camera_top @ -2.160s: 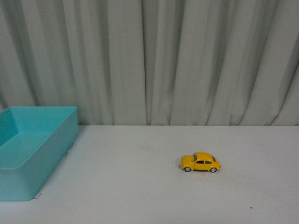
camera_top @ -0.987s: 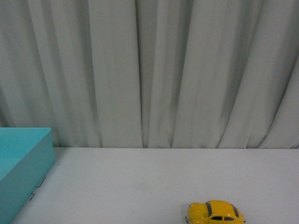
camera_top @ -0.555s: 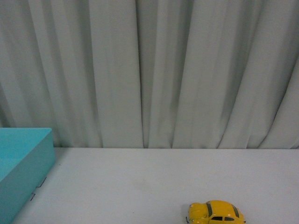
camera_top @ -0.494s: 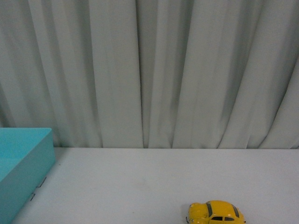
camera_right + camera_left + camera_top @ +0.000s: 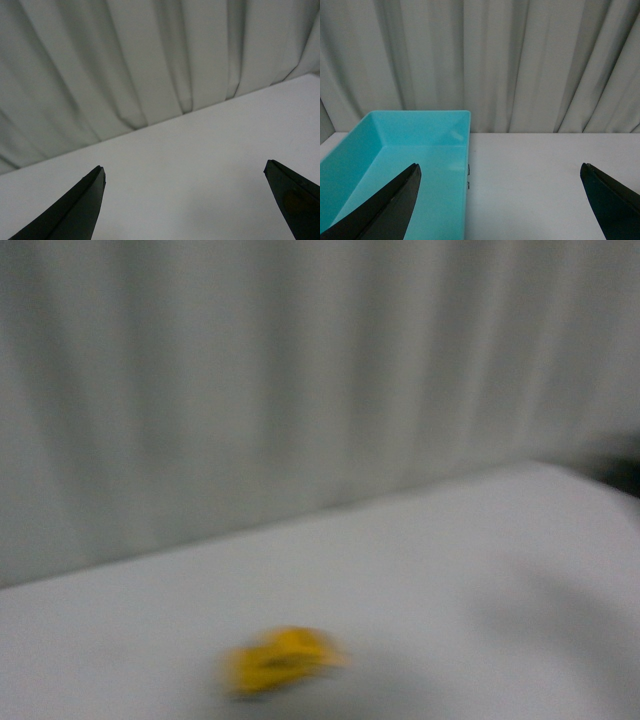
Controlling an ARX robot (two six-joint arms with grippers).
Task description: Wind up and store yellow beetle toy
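The front view is blurred. The yellow beetle toy (image 5: 283, 659) shows there as a smeared yellow shape on the white table, low and left of middle. Neither gripper shows in the front view. My left gripper (image 5: 500, 172) is open and empty, its black fingertips (image 5: 395, 200) wide apart over the table beside the turquoise box (image 5: 400, 165). My right gripper (image 5: 184, 172) is open and empty over bare white table. The toy is out of view in both wrist views.
A pale grey pleated curtain (image 5: 300, 370) hangs behind the table. The table's far edge meets the curtain in the right wrist view (image 5: 150, 125). A dark patch (image 5: 625, 470) sits at the far right of the front view.
The front view has swung: the toy now sits further left in the picture, the turquoise box has left the frame, and the picture is motion-blurred and tilted.
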